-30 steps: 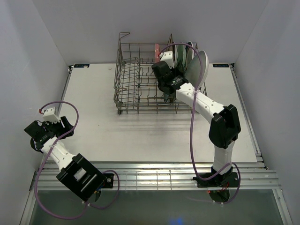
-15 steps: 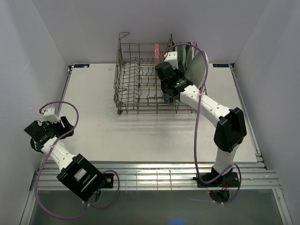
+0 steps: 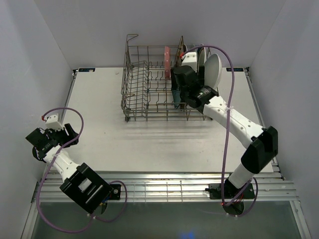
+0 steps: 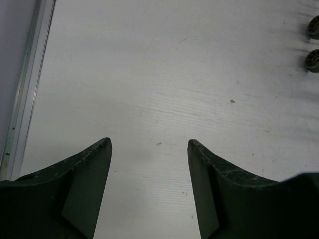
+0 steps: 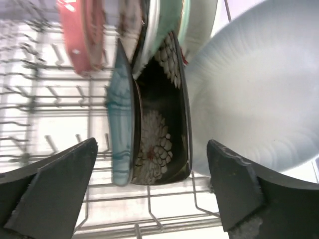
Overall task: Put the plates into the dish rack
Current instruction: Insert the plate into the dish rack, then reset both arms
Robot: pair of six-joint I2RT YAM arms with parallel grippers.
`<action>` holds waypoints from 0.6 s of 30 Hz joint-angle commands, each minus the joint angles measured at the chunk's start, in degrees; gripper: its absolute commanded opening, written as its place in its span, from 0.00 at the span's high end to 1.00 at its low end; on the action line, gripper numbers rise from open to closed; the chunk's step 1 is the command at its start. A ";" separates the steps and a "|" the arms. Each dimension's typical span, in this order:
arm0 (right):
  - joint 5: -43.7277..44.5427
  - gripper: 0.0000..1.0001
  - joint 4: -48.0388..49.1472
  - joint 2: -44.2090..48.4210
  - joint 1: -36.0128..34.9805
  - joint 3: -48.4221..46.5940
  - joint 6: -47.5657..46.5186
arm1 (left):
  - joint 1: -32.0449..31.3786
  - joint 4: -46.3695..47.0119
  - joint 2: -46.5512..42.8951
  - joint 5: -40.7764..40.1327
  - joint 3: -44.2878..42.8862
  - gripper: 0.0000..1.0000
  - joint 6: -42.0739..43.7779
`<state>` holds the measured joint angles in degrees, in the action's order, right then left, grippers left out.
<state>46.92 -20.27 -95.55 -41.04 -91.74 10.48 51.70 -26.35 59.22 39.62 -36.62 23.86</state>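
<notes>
- Several plates [image 5: 167, 25] stand on edge in the dish rack [image 3: 134, 89], right ahead of the right end effector [image 5: 151, 149], fingers wide apart, holding nothing.
- Tines probably keep them upright; black floral square [image 5: 159, 134] is wedged between teal plate [image 5: 121, 134] and white oval [image 5: 254, 94].
- Left end effector [image 4: 149, 144], also spread, hangs over the counter [image 4: 174, 64].

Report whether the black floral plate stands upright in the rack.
Upright: the black floral plate stands on edge inside the dish rack.
</notes>
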 commanded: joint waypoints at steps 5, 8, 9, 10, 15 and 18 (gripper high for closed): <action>-7.27 0.10 8.93 18.69 -0.36 13.77 -1.08 | 0.33 1.83 0.98 3.71 -2.31 0.27 -1.09; -9.90 0.10 11.21 26.08 -0.36 20.80 -0.38 | 0.33 2.44 0.90 4.68 -3.54 0.27 -2.32; -10.61 0.10 11.39 27.68 -0.36 22.12 -0.20 | 0.24 2.53 0.90 5.29 -3.81 0.27 -3.02; -11.66 0.10 11.40 30.31 -0.36 24.48 0.15 | 0.24 2.62 0.63 5.73 -4.24 0.27 -3.29; -12.02 0.10 10.25 35.51 -0.36 31.09 2.00 | -1.25 3.85 -0.95 6.70 -6.70 0.27 -6.10; -12.11 0.10 11.92 39.02 -0.36 36.43 2.88 | -3.35 4.64 -1.74 6.70 -7.59 0.27 -8.56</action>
<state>35.73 -11.05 -58.74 -41.32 -59.33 11.75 50.24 -23.70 59.55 43.90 -41.65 18.28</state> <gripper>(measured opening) 0.898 0.725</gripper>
